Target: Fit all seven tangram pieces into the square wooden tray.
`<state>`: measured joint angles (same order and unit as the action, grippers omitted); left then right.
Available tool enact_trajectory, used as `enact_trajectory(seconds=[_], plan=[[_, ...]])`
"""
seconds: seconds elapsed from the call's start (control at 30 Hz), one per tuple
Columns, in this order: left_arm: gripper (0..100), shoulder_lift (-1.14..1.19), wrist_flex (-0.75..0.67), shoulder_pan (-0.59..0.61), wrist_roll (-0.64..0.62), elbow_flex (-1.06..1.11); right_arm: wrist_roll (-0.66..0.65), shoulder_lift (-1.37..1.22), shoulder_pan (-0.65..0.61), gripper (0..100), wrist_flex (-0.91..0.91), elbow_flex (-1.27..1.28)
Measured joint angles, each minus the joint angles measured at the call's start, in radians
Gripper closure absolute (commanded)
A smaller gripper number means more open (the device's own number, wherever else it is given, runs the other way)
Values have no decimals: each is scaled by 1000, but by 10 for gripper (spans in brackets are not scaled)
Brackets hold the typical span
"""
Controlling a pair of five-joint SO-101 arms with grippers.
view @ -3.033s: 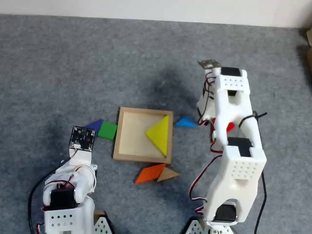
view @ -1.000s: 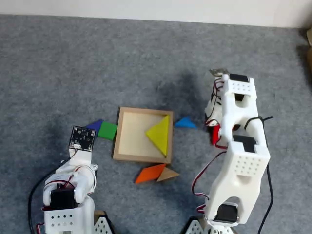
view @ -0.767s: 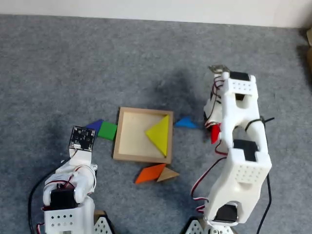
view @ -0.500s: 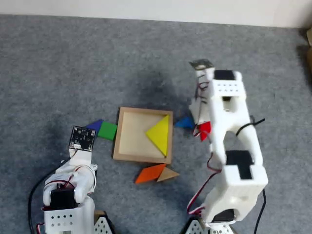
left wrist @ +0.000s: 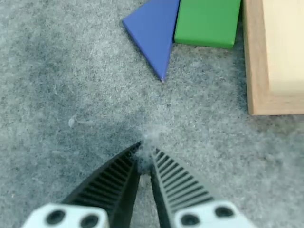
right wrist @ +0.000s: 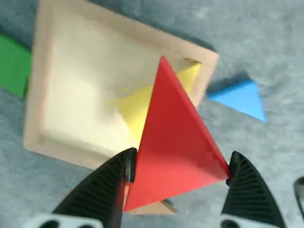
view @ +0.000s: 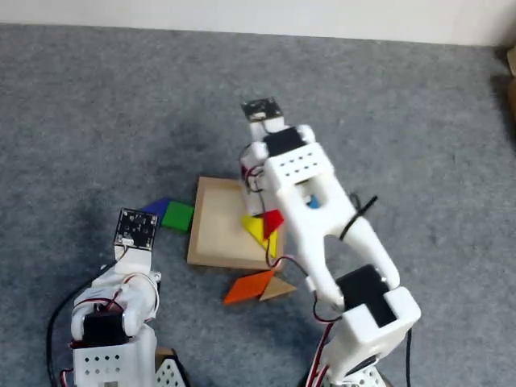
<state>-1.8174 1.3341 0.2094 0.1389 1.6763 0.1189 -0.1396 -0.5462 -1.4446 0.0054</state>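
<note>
Grey carpet [view: 97, 105] bears the tray [view: 193, 234]; right fingers [right wrist: 102, 190] pinch a red triangle [right wrist: 175, 147], left fingers [left wrist: 118, 180] closed.

High view overhead, looking down; wrist views close over carpet [view: 97, 97] (all share tray [view: 196, 226]).

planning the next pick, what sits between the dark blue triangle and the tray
The green square lies between them, clear in the left wrist view.
</note>
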Motion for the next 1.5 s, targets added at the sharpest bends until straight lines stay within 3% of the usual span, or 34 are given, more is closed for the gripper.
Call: enact_trajectory(seconds=[0.1, 0.2, 0.37, 0.6, 0.73, 0.9, 1.07, 1.33, 1.5], plan=[[993, 0, 0, 0, 0, 0, 86, 0, -40, 775, 43, 0], [993, 0, 0, 0, 0, 0, 35, 0, -89, 775, 69, 0], [993, 0, 0, 0, 0, 0, -244, 2, -158, 775, 72, 26], [993, 0, 0, 0, 0, 0, -681, 2, -161, 775, 78, 92], [993, 0, 0, 0, 0, 0, -830, 2, -161, 773, 100, 133], [993, 0, 0, 0, 0, 0, -891, 2, -204, 761, 172, 222], [993, 0, 0, 0, 0, 0, -899, 2, -241, 670, 224, 261], [993, 0, 0, 0, 0, 0, -891, 2, -242, 671, 230, 261], [993, 0, 0, 0, 0, 0, -887, 2, -235, 843, 210, 261]])
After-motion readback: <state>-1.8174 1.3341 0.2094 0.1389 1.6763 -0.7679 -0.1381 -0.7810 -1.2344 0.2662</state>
